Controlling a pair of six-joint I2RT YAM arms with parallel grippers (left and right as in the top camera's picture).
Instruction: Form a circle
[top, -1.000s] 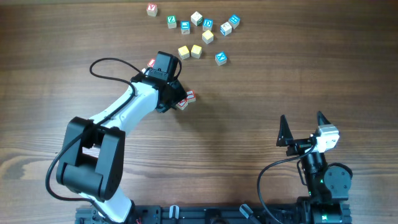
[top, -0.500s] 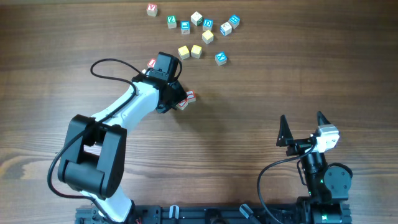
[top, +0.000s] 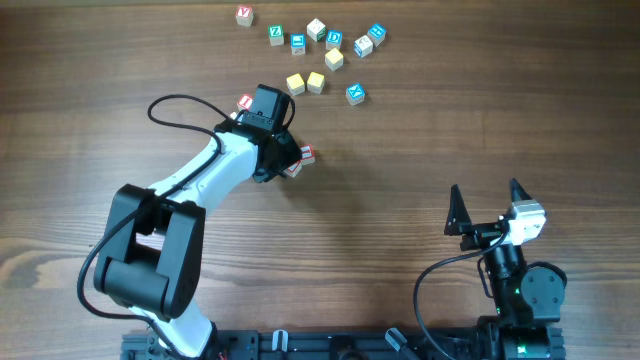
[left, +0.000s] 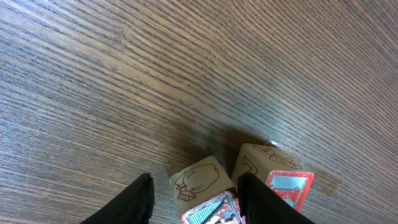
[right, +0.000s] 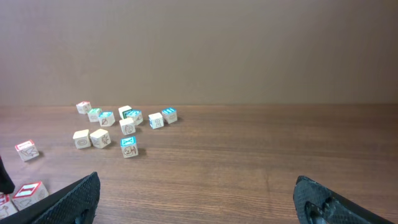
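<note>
As we look down from overhead, circle: the circle (top: 305, 155) of tiny red-lettered wooden cubes lies left of the middle of the brown wood-grain counter (top: 420, 130), mostly hidden under the left arm's wrist.
Circle's showing parts: we make out one red-lettered cube (top: 245, 102) at the wrist's upper left and two touching ones at its lower right.
Circle's shape and long axis: we cannot tell; too much is covered.
Left gripper: the left gripper (left: 196, 179) stands partly spread astride one pale cube (left: 198, 182) with a line drawing on its side, a gap showing on one side, so we see no pinch.
Neighbour cube: a second drawn cube (left: 270, 165) sits just beyond the other finger.
Right gripper: the right gripper (top: 486, 190) is spread wide and empty, well apart at the counter's lower right.
Loose scatter: green-, blue- and red-lettered cubes (top: 334, 38) and plain yellow ones lie toward the far edge.
</note>
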